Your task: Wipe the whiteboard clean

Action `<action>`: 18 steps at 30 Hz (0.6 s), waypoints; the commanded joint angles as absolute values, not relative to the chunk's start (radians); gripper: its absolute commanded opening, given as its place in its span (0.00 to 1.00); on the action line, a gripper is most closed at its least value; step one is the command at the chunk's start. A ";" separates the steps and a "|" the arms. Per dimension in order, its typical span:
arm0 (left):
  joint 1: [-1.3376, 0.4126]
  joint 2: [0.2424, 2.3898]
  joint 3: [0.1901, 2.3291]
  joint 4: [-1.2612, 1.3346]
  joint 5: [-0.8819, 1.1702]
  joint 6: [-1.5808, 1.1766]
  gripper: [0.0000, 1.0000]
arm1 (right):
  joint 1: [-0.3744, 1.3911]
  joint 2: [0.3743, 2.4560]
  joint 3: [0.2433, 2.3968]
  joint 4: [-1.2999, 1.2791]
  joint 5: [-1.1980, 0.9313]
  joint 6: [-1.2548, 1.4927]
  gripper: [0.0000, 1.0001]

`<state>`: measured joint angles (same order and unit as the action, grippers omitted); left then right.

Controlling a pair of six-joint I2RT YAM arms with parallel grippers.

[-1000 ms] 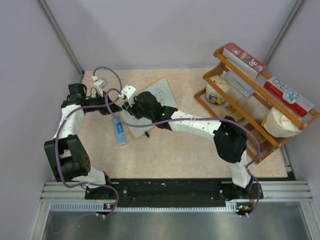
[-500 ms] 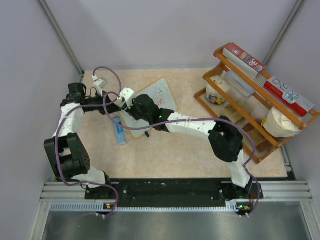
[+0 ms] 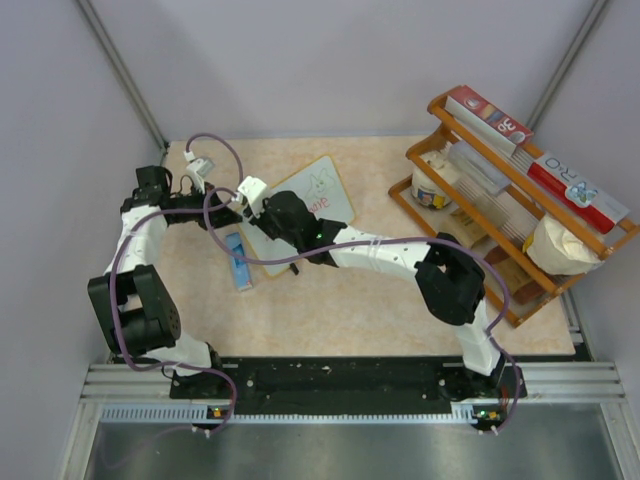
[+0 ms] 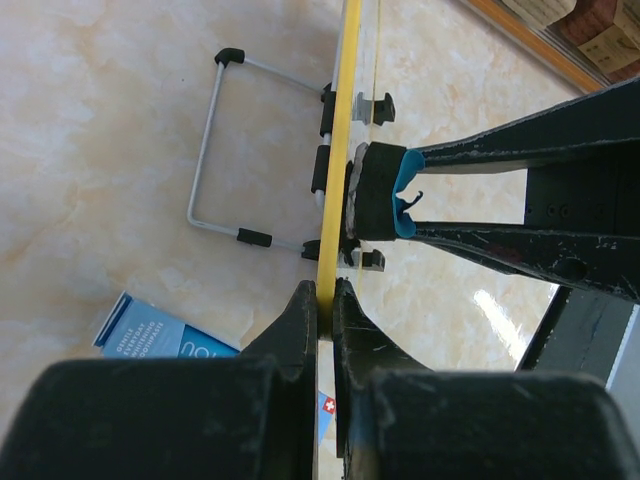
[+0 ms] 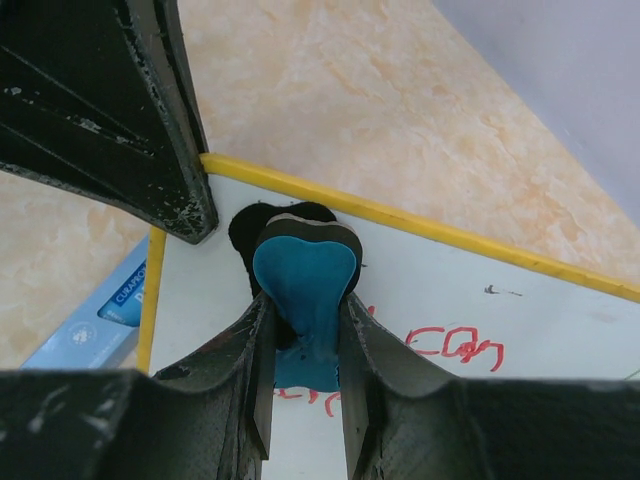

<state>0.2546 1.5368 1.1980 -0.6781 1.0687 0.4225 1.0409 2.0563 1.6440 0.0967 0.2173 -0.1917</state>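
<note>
Left claw [image 4: 322, 295] pinches the yellow-framed whiteboard [image 5: 560, 330]; right claw [image 5: 303, 310] grips a blue-black eraser block [image 5: 305, 262]. Red writing [image 5: 450, 347] is left to wipe.

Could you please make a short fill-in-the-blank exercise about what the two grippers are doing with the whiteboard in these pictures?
1. The jaws of the right gripper are shut on a blue-black ____.
2. The jaws of the left gripper are shut on the whiteboard, on its ____ frame.
3. The writing on the whiteboard is ____ in colour.
Missing words: eraser; yellow; red.
</note>
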 commanded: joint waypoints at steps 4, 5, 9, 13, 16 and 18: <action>0.250 1.549 1.216 -0.744 1.061 0.520 0.00 | 1.042 2.065 1.623 0.222 0.307 -0.253 0.00; 0.250 1.549 1.216 -0.747 1.062 0.520 0.00 | 1.034 2.066 1.620 0.224 0.308 -0.255 0.00; 0.250 1.552 1.216 -0.747 1.060 0.522 0.00 | 1.019 2.056 1.585 0.239 0.317 -0.265 0.00; 0.249 1.555 1.218 -0.747 1.063 0.520 0.00 | 1.006 2.042 1.551 0.262 0.330 -0.276 0.00; 0.249 1.559 1.221 -0.742 1.066 0.512 0.00 | 0.999 2.034 1.536 0.268 0.333 -0.279 0.00; 0.249 1.557 1.221 -0.741 1.066 0.509 0.00 | 0.999 2.026 1.525 0.267 0.322 -0.278 0.00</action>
<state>0.2558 1.5478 1.2098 -0.6910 1.0657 0.4408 1.0340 2.0544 1.5593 0.2699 0.2695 -0.2581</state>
